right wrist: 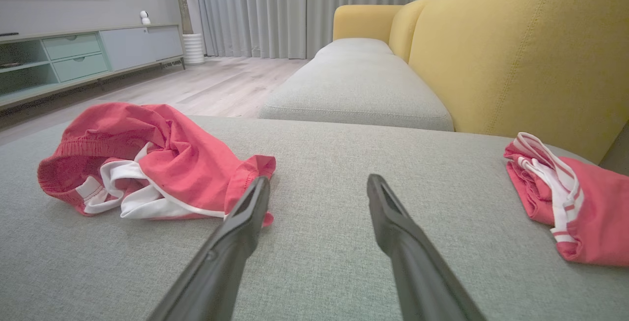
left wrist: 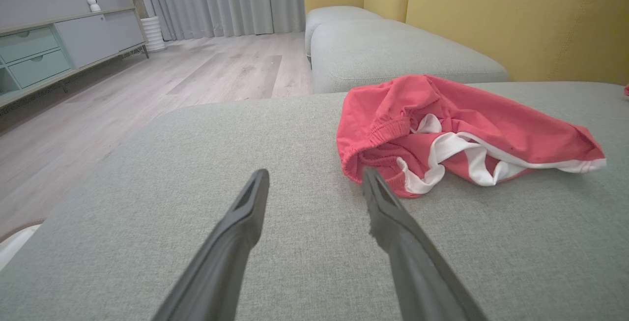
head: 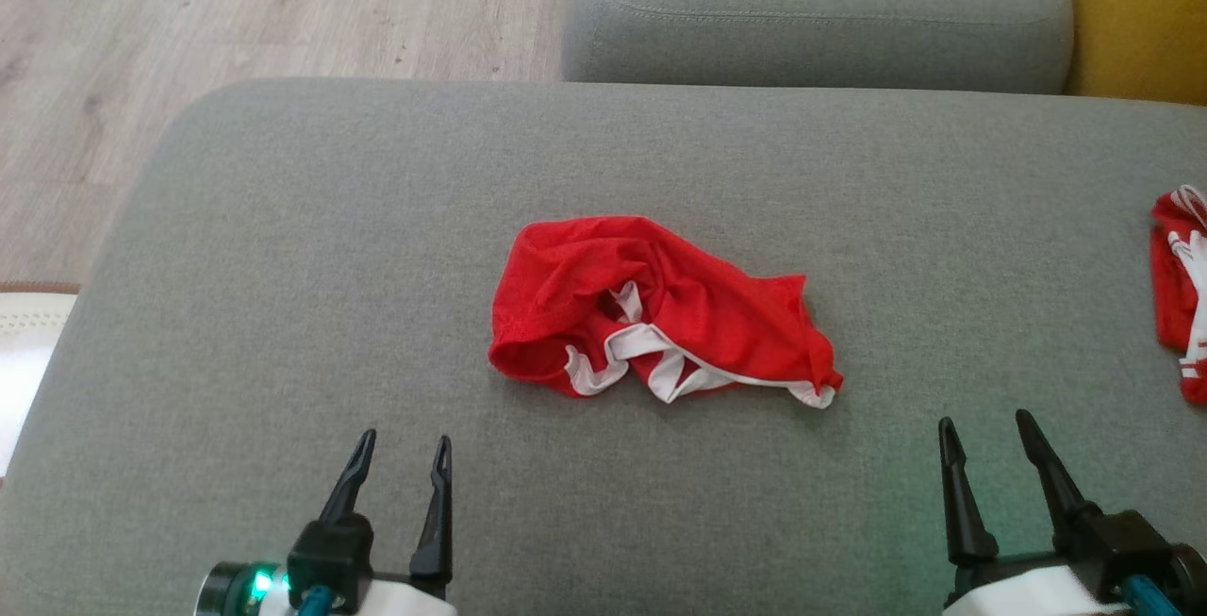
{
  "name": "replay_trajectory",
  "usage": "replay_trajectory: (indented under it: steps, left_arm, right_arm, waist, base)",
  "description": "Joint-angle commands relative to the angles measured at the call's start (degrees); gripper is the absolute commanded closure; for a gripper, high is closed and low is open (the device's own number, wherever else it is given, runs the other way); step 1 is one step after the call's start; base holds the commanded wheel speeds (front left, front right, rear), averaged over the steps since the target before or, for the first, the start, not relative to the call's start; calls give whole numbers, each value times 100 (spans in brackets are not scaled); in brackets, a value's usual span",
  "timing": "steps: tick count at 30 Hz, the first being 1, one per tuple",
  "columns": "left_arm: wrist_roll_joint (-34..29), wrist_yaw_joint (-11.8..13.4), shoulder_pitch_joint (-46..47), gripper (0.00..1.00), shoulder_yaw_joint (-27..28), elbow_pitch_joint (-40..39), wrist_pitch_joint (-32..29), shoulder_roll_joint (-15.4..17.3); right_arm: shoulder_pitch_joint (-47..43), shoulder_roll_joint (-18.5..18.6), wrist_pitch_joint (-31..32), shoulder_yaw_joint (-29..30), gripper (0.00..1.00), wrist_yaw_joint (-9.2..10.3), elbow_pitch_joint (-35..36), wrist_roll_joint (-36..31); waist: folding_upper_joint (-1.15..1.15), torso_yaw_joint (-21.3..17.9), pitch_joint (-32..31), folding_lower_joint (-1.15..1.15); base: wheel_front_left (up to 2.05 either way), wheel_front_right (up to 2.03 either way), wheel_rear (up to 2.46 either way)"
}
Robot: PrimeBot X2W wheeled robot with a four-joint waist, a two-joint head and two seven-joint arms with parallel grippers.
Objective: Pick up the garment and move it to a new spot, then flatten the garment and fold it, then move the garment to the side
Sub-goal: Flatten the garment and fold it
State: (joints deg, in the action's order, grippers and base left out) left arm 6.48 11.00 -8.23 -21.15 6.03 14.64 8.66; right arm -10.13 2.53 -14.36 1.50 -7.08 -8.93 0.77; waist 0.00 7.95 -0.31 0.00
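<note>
Shorts (head: 660,309) lie crumpled on the cushion (head: 283,267), far from its edges; left claw (head: 405,437) and right claw (head: 984,418) hover spread, empty.

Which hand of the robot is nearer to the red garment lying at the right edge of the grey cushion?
Right. The right hand, open, is just left of the edge garment; the left hand, also open, is far to its left, past the crumpled garment.

no readable text, label, brand or number on anything here.
</note>
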Motion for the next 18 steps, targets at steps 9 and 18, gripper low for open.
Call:
replay_trajectory:
  steps: [9, 18]
  left_arm:
    - [-176, -166, 81, 0, 424, -116, 36, -171]
    - [-304, -589, 609, 0, 20, 72, 36, -388]
  right_arm:
    - [171, 35, -63, -159, 0, -41, 135, 44]
    - [302, 35, -63, -285, 0, -41, 116, 58]
  waist:
    - [0, -7, 15, 0]
    - [0, -238, 178, 0]
  base:
    - [0, 0, 0]
    - [0, 0, 0]
